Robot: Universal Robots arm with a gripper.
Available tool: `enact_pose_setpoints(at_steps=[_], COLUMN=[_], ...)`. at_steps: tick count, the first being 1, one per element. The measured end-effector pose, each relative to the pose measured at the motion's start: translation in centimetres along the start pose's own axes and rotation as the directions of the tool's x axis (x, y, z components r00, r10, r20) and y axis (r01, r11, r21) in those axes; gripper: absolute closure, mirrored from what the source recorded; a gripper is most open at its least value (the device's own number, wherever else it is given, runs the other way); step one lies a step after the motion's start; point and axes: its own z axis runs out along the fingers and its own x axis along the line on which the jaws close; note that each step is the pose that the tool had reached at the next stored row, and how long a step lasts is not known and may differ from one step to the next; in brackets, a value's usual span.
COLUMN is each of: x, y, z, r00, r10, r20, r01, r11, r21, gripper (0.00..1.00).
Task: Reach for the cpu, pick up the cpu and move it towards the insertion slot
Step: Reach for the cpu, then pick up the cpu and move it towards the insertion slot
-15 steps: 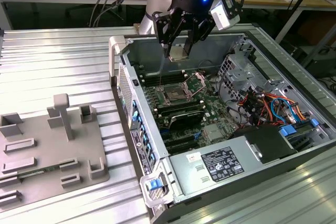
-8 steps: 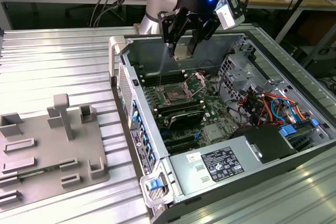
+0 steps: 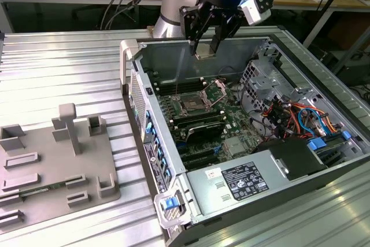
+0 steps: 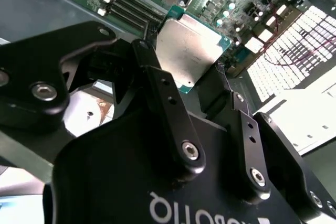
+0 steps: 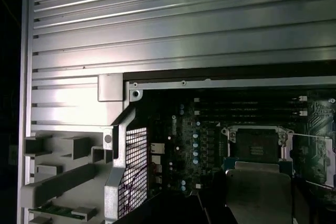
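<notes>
pincer clamped on cpu, hanging above insertion slot w/ gap.

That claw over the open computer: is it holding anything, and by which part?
Yes. The claw holds the cpu, a flat silvery chip, pinched by two opposite edges, above the motherboard.

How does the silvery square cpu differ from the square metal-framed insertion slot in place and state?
The silvery square cpu is held in the air between the black fingers of the gripper, while the metal-framed insertion slot sits fixed on the green board below. The cpu's top is bright plain metal; the insertion slot has a dark centre, and its hinged plate stands open. Both are square.
</notes>
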Motion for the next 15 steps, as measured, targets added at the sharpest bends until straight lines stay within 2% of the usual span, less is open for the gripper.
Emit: enact_pose_setpoints(at_steps=[2,15], x=[-0.29,-0.29], y=[0.11,0.13], z=[0.00,0.01], r00=[1.0000,1.0000], r10=[0.000,0.000], r20=[0.0000,0.0000], r01=[0.000,0.000], r11=[1.0000,1.0000], r21=[0.0002,0.0034], gripper=[0.45,0.45])
